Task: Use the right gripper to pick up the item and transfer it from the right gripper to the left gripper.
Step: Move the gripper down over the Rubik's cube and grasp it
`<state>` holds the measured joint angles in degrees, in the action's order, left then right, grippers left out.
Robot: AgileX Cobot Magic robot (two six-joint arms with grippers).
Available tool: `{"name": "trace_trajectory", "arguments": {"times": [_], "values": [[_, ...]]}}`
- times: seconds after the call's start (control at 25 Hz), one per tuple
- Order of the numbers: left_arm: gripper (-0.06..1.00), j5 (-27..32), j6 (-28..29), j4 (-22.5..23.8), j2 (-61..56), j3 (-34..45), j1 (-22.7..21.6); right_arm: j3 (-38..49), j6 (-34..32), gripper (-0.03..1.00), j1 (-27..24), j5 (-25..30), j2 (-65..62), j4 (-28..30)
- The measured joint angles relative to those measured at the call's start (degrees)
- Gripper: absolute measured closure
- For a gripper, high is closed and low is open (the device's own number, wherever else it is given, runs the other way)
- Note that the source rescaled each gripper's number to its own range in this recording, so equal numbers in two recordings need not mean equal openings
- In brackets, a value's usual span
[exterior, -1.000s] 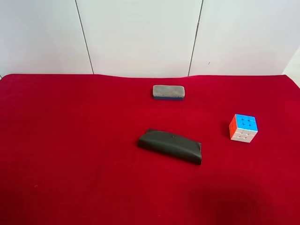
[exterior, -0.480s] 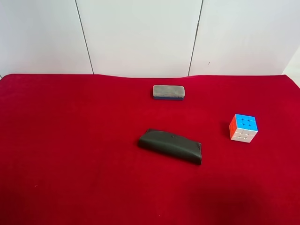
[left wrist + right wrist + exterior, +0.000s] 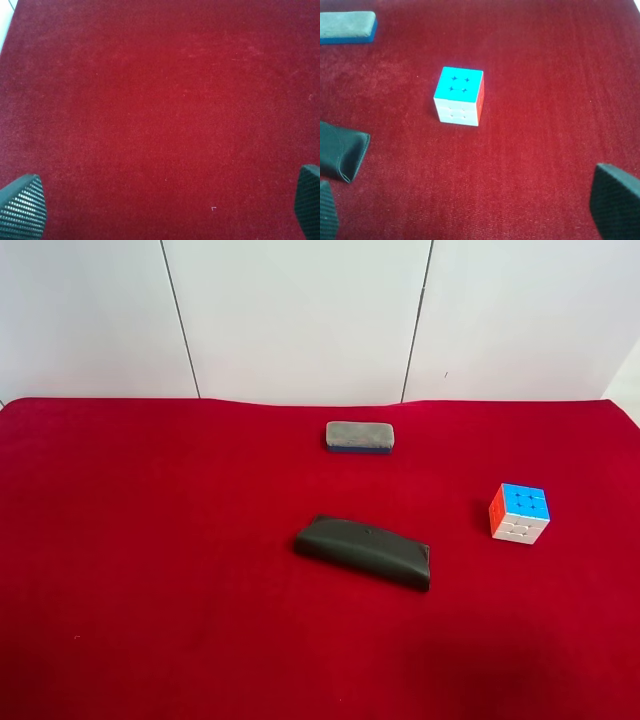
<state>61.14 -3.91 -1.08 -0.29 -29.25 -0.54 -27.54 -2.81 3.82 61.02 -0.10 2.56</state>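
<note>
The puzzle cube (image 3: 519, 513) sits on the red cloth at the exterior high view's right, blue face up, orange and white sides showing. It also shows in the right wrist view (image 3: 459, 96), standing alone. My right gripper (image 3: 467, 210) is open and empty, its fingertips (image 3: 615, 202) wide apart and short of the cube. My left gripper (image 3: 165, 207) is open and empty over bare red cloth, its fingertips (image 3: 22, 206) at the frame's corners. Neither arm shows in the exterior high view.
A long dark case (image 3: 363, 551) lies mid-table; its end shows in the right wrist view (image 3: 340, 150). A grey-topped eraser block (image 3: 359, 436) lies farther back, also in the right wrist view (image 3: 346, 26). A white panelled wall (image 3: 300, 320) stands behind the table.
</note>
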Motion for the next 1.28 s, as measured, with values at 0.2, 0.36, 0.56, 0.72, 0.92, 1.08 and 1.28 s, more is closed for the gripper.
{"name": "trace_trajectory", "arguments": {"times": [0.2, 0.36, 0.56, 0.72, 0.92, 1.08, 1.28], "values": [[-0.06, 0.0, 0.0, 0.0, 0.0, 0.0, 0.0, -1.3, -1.4, -0.03, 0.0, 0.6, 7.5, -0.2], [-0.06, 0.0, 0.0, 0.0, 0.0, 0.0, 0.0, -6.9, -1.9, -0.03, 0.0, 1.2, 19.6, -0.2], [-0.06, 0.0, 0.0, 0.0, 0.0, 0.0, 0.0, -15.4, -2.9, -0.03, 0.0, 1.9, 35.1, 0.1], [-0.06, 0.0, 0.0, 0.0, 0.0, 0.0, 0.0, -20.7, -6.5, -0.03, 0.0, 1.9, 47.2, 0.9], [-0.06, 0.0, 0.0, 0.0, 0.0, 0.0, 0.0, -23.8, -9.1, -0.03, 0.0, 1.8, 60.8, 2.8], [-0.06, 0.0, 0.0, 0.0, 0.0, 0.0, 0.0, -26.4, -9.4, -0.03, 0.0, 1.6, 69.6, 4.4], [-0.06, 0.0, 0.0, 0.0, 0.0, 0.0, 0.0, -30.1, -10.5, -0.03, 0.0, -0.8, 76.7, 5.7]]}}
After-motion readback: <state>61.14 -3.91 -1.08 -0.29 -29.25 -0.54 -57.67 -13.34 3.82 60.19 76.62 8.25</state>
